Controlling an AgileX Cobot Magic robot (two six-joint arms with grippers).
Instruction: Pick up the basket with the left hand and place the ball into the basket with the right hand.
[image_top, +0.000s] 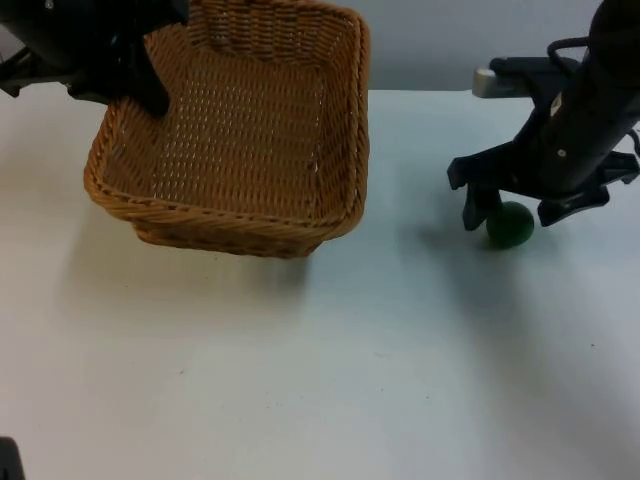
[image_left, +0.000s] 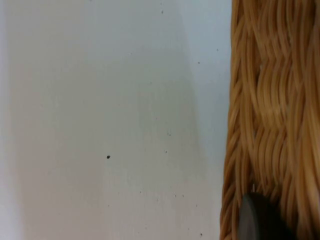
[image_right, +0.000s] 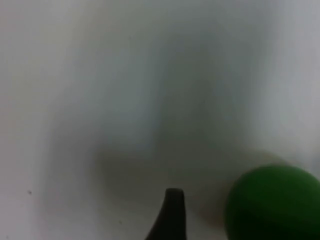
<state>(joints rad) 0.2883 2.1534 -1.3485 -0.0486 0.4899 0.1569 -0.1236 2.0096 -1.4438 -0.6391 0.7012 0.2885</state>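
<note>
Basket up in our left gripper, ball on the table at our right gripper.

Our left gripper (image_top: 150, 85) is clamped on the far-left rim of the wicker basket (image_top: 240, 140), which hangs tilted above the white table (image_top: 330, 360). Our right gripper (image_top: 515, 215) stands spread wide around the green ball (image_top: 511, 224), one fingertip (image_right: 170, 212) just beside it; nothing is gripped.
</note>
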